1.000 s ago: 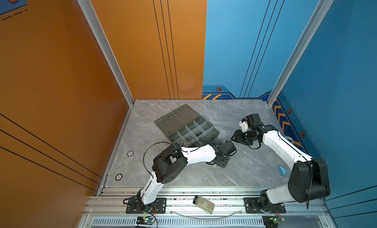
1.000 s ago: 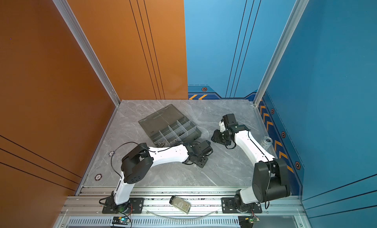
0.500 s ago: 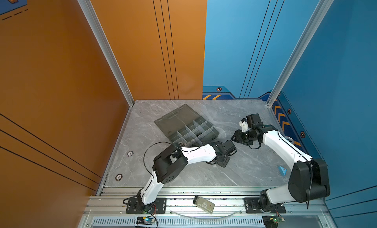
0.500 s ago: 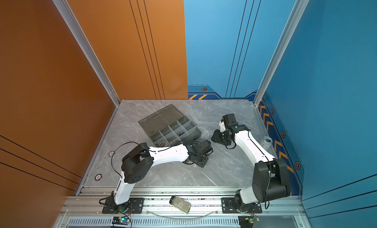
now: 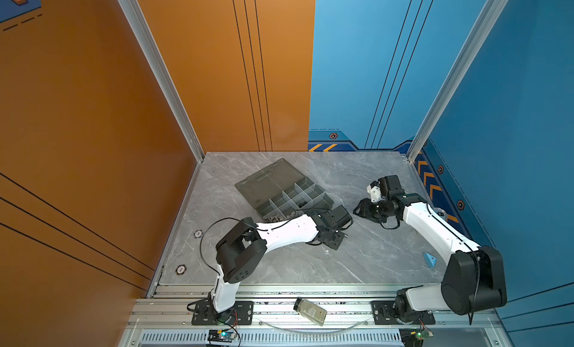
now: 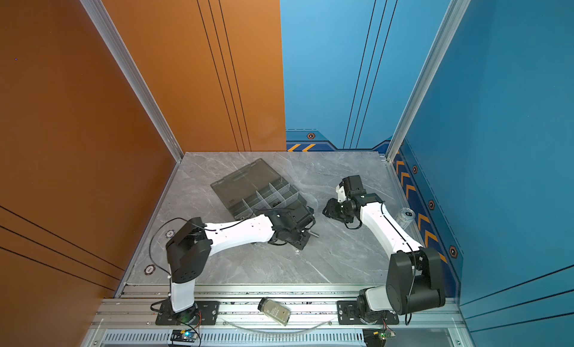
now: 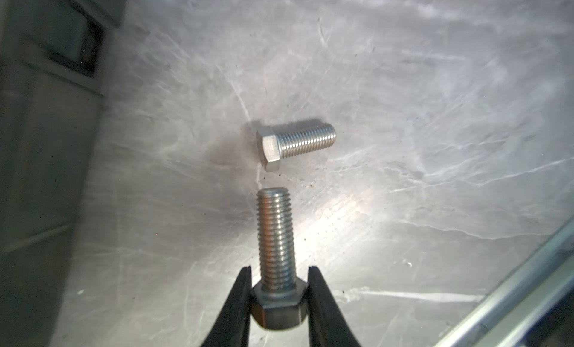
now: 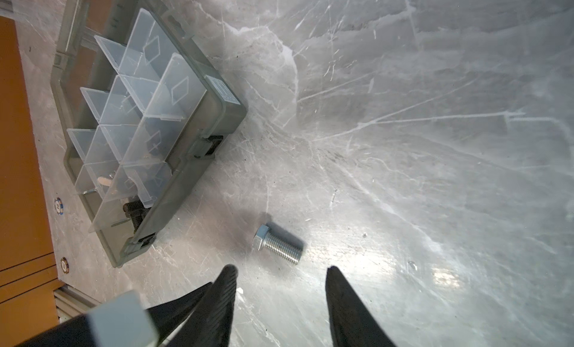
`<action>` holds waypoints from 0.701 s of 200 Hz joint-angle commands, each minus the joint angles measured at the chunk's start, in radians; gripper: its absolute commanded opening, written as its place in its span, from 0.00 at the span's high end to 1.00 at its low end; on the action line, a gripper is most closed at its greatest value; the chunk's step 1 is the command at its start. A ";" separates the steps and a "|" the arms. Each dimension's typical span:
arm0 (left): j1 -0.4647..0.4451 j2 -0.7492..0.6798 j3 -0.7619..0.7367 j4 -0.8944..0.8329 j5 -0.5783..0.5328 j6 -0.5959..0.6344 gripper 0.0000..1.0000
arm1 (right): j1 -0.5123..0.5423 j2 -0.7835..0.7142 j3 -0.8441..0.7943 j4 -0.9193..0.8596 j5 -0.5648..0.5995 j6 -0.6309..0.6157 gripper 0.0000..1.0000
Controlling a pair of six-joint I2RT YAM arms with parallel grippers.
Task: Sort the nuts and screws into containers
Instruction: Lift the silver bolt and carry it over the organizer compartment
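Silver screw [image 7: 276, 236], clamped in left hand [image 7: 279, 269]

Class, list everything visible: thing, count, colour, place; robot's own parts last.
smoky-grey plastic organiser box: one, mid-table, lid open.
silver hex-head bolts: two; one on grey marble table, one gripped.
black threaded screws: few, box cell.
small silver nuts: few, neighbouring cell.
clear bottle, olive label: one, front rail.
silver can: one, table's right edge.
blue triangular piece: one, table's right.
round tokens: two, table's left edge.
left gripper: black, shut on bolt.
right gripper: black, open, empty.
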 commanded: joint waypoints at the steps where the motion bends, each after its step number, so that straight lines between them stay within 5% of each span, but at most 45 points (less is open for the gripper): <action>1: 0.033 -0.073 -0.010 -0.008 0.011 0.048 1.00 | -0.004 -0.019 -0.015 0.017 -0.023 0.013 0.50; 140: 0.261 0.032 0.112 0.037 -0.037 0.293 1.00 | 0.087 0.047 -0.050 0.054 -0.051 0.053 0.50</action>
